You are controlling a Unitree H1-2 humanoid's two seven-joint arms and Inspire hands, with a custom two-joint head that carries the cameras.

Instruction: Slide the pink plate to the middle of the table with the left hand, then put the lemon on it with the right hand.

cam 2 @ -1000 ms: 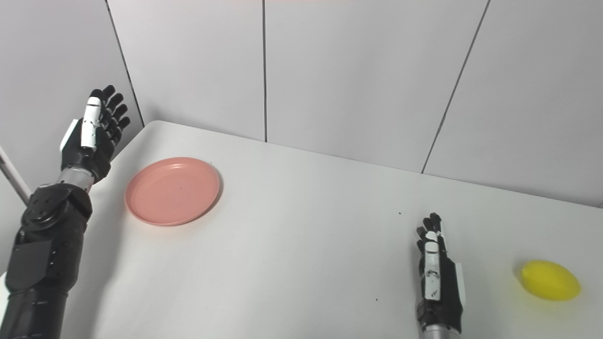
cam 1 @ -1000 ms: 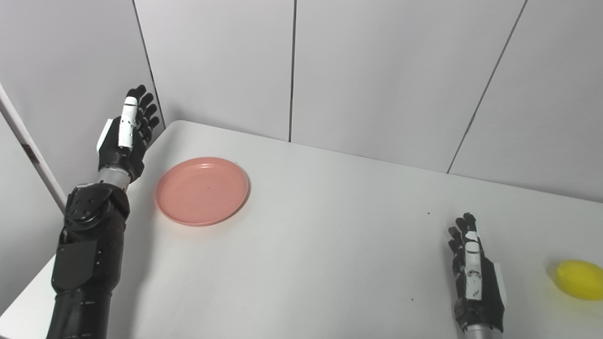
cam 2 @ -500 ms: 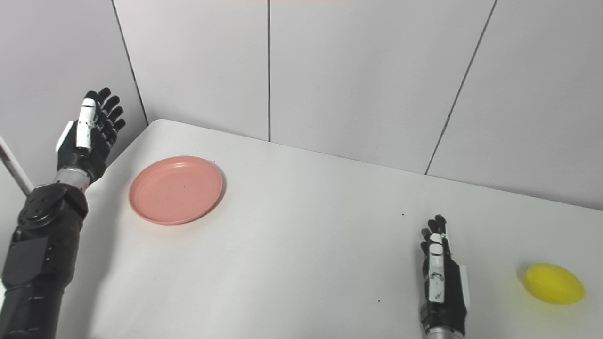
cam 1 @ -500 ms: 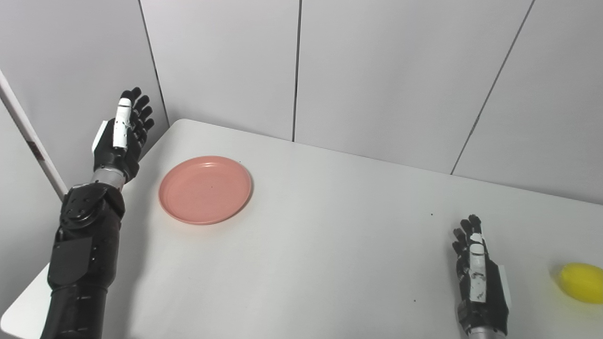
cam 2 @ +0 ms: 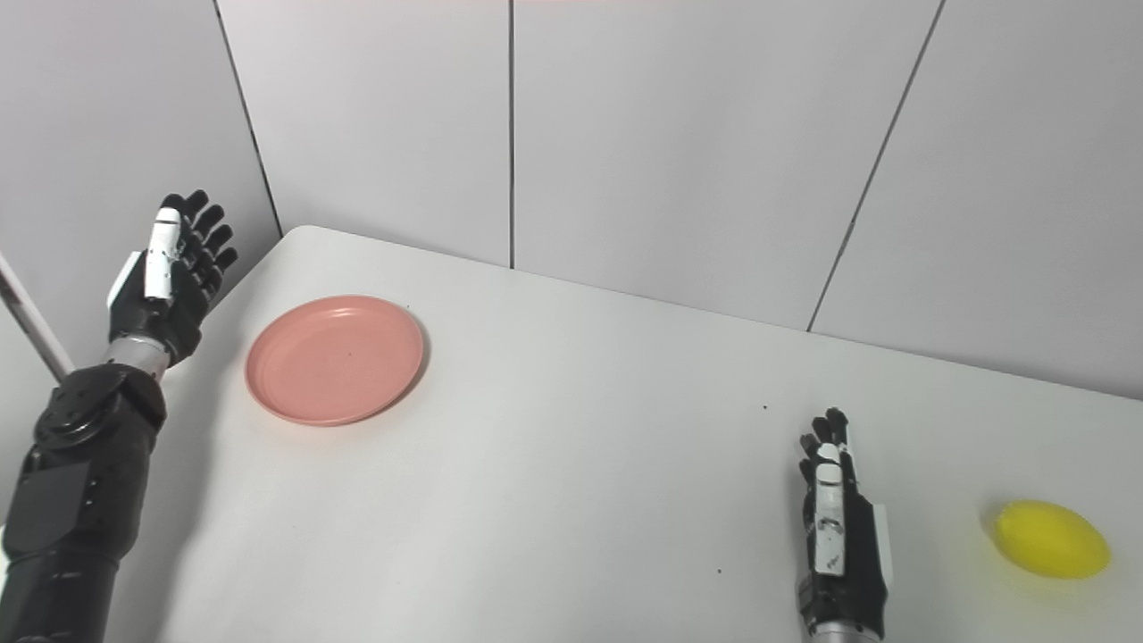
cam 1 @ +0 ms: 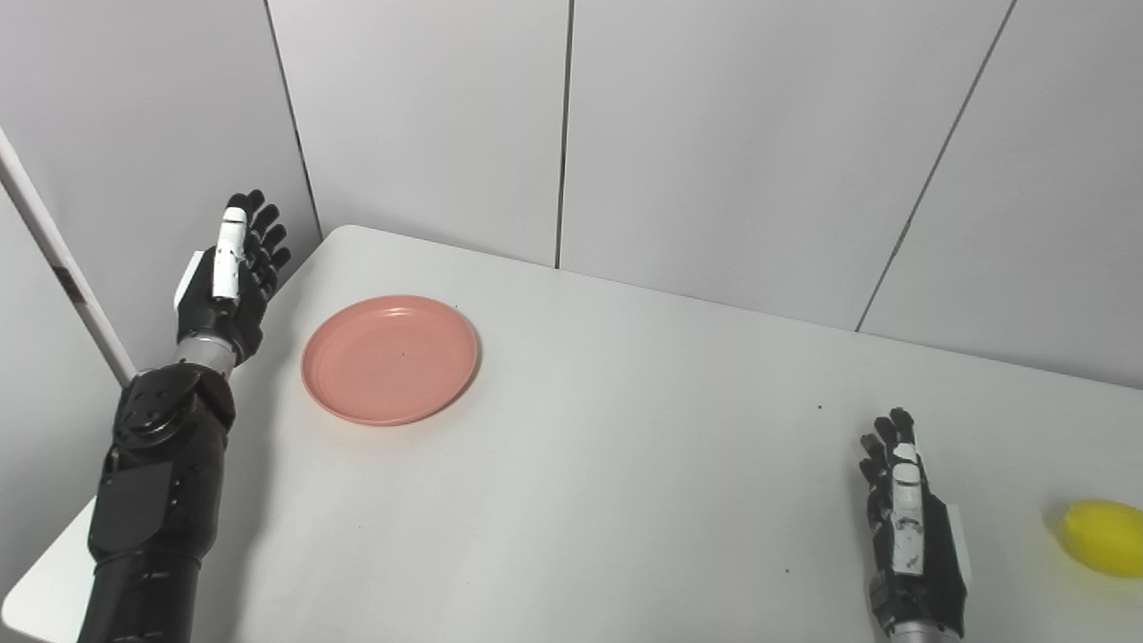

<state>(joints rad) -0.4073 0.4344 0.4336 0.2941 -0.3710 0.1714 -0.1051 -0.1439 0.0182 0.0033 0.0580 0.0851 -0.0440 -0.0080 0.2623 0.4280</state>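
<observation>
The left robot hand (cam 1: 228, 281) (fingers spread, empty) has sunk slightly beside the tabletop's (cam 1: 625, 464) left edge; the round pink plastic plate (cam 1: 389, 359) stays put.

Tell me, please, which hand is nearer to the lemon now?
The right hand. It is open beside the lemon, on its left, apart from it. The left hand, also open, is raised at the table's far left edge, left of the pink plate.
</observation>
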